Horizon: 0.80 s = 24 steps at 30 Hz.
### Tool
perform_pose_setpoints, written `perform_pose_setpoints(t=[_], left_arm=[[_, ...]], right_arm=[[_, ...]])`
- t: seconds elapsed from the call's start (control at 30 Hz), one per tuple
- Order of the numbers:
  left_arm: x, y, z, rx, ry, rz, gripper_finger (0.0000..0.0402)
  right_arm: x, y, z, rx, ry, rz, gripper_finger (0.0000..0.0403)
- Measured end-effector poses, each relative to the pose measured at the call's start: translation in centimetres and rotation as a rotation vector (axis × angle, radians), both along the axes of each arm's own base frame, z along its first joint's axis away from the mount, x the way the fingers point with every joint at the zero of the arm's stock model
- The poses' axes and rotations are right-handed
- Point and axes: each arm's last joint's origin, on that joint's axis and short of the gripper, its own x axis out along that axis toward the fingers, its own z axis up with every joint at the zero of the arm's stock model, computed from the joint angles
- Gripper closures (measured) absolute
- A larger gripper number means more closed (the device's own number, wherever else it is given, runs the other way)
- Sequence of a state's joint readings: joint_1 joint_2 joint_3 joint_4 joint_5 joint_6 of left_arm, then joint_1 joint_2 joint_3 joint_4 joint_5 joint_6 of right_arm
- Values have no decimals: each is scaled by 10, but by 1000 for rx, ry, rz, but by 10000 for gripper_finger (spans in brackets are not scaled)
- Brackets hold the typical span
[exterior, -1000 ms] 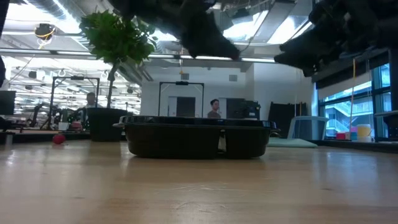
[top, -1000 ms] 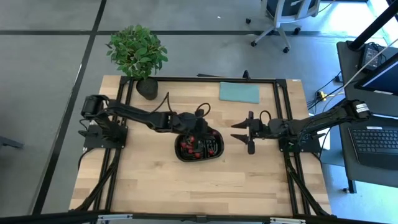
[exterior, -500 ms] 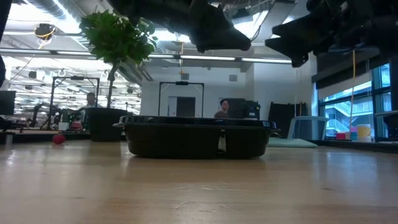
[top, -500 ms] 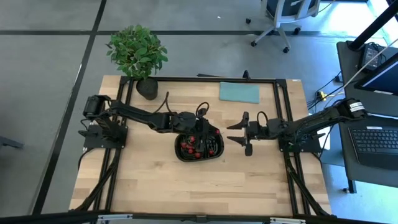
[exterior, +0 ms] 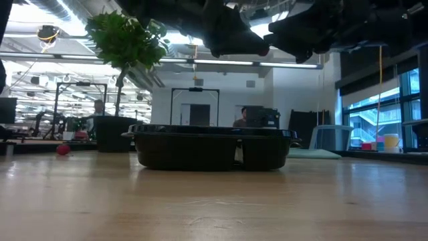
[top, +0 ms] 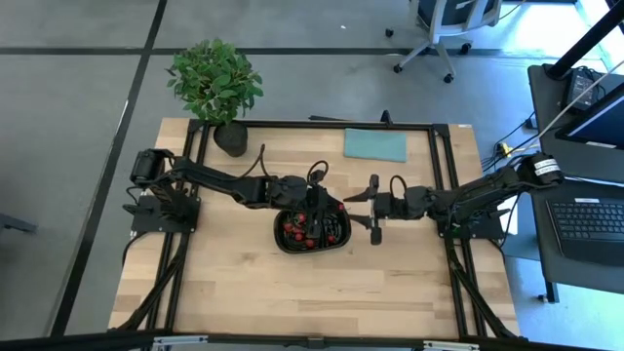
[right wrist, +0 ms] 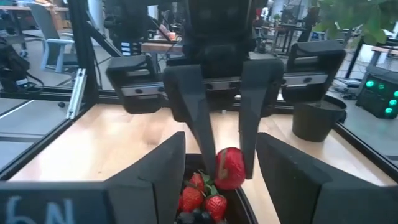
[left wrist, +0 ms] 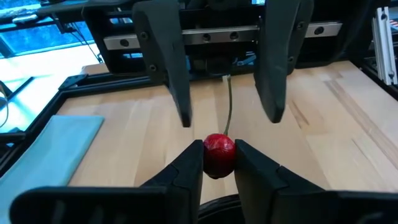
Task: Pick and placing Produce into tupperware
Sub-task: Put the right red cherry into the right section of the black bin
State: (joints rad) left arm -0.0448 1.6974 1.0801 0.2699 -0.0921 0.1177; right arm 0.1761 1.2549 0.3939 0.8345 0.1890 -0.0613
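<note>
The black tray (top: 336,234) sits mid-table holding several red strawberries and dark berries (top: 302,230); in the low view, the tray (exterior: 212,148) rests flat on the wood. My left gripper (top: 320,207) hovers over the tray's far right part, shut on a red cherry (left wrist: 219,149). My right gripper (top: 359,209) is open just right of the tray, facing the left gripper. In the right wrist view, its fingers (right wrist: 168,180) stand apart, with the held cherry (right wrist: 230,168) ahead of them. One red piece (exterior: 62,150) lies on the table near the plant pot. My left gripper pinches the red cherry between its two fingertips (left wrist: 189,165), one on each side of its body (left wrist: 219,163). The fingers come from the table's left. The cherry is lifted clear, above the tray's fruit (right wrist: 199,199).
A potted plant (top: 214,83) stands at the far left corner and a teal cloth (top: 375,144) lies at the far edge. The table's black frame rails (top: 444,166) run along the sides. Bare wood (top: 292,292) lies near the front edge.
My right gripper has moved toward the table's left, up to the tray's right edge, staying open. My left gripper has shifted slightly right over the tray, still shut on the cherry.
</note>
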Motion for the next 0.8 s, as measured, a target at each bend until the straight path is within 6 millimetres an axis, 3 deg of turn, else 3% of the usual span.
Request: perform_pose_setpoints(t=[0.27,0.8], left_arm=[[0,-2,0,13,1,-9,329],[0,0,1,41,-1,38,329]], right_arm=[[0,0,0,9,0,-13,210],[0,0,-1,14,7,-14,331]])
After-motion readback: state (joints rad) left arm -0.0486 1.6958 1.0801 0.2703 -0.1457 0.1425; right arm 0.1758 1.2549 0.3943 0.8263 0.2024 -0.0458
